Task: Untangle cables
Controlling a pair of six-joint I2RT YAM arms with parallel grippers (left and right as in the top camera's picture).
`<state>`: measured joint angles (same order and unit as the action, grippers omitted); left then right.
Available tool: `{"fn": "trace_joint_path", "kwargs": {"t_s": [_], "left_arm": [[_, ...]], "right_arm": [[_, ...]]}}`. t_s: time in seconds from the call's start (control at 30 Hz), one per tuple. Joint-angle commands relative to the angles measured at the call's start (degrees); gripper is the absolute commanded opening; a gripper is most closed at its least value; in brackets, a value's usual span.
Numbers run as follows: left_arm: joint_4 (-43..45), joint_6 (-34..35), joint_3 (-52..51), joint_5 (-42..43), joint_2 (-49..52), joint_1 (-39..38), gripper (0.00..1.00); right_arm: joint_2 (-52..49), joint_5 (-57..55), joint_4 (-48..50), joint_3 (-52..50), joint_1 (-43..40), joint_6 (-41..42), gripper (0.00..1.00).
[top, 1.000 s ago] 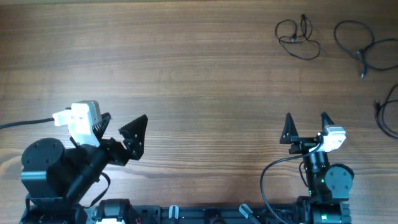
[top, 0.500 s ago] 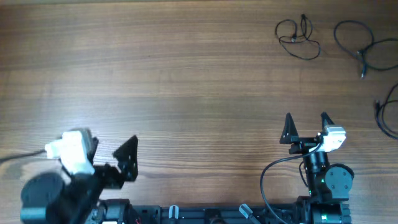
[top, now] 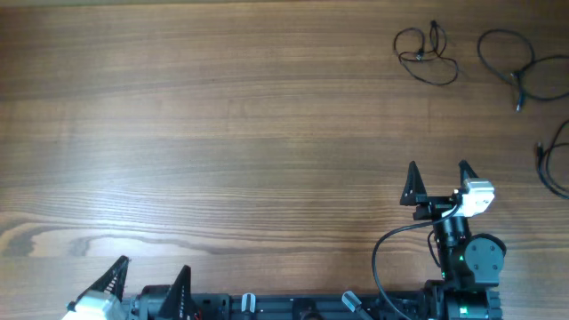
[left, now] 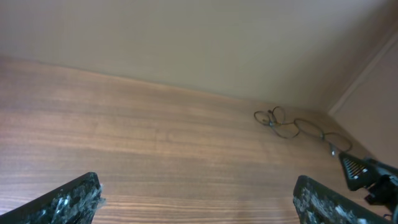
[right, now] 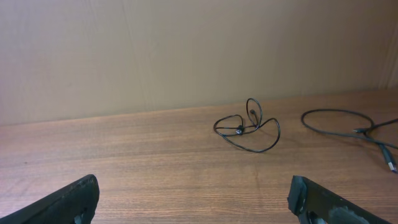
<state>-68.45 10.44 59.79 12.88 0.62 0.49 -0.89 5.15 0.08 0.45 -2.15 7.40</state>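
Left gripper (top: pixel 153 265), fingers apart, now back at near edge of table (top: pixel 267 133); right gripper (top: pixel 437 169), likewise apart, unmoved; cables (top: pixel 419 57) untouched.

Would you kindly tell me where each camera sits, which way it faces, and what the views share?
Overhead: above the table, looking straight down; left claw and right claw at the near edge.
Left wrist: high, facing the far right corner; left fingers frame the bottom.
Right wrist: low, facing the far wall; right fingers likewise.
Shared: the looped cable appears in all three.
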Motion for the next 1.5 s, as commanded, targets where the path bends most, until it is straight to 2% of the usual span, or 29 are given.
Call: {"fn": "trace_joint_path", "kwargs": {"t_s": [0.0,0.4,0.53,0.8,1.0,1.2,1.37,1.47], "left_arm": [[2.6,-3.8,-3.78,-0.57,-0.37,0.02,1.0],[29.62,-4.24,-29.9,-0.35,-0.35,0.04,1.0],[35.39,-4.02,-36.28,0.15,-0.35,0.04,1.0],[43.82,-4.09,-45.05,0.07,-0.31,-0.02,1.0],[48.41,-4.07,-46.8,0.09,-0.33,-0.31,1.0],[49.24,-5.03,-47.5,-2.08,-0.42,-3.04,1.0],[59.47,-5.33,-55.12,1.18,-0.42,-4.04,1.0],[60.13,-5.79,-56.68,0.24,-0.42,-4.2,1.0]], "right_arm": [[0.68,0.92,0.28,-0.15,0.37,-0.85,1.0],[0.68,0.92,0.28,-0.15,0.37,-0.81,1.0],[0.68,0.92,0.28,-0.15,0.37,-0.85,1.0],[0.68,0.92,0.28,-0.15,0.37,-0.81,1.0],[0.68,0.92,0.28,-0.15,0.37,-0.85,1.0],[0.68,0.92,0.28,-0.15,0.37,-0.83,1.0],[0.68,0.92,0.28,-0.15,0.37,-0.83,1.0],[0.68,0.92,0.28,-0.15,0.37,-0.83,1.0]]}}
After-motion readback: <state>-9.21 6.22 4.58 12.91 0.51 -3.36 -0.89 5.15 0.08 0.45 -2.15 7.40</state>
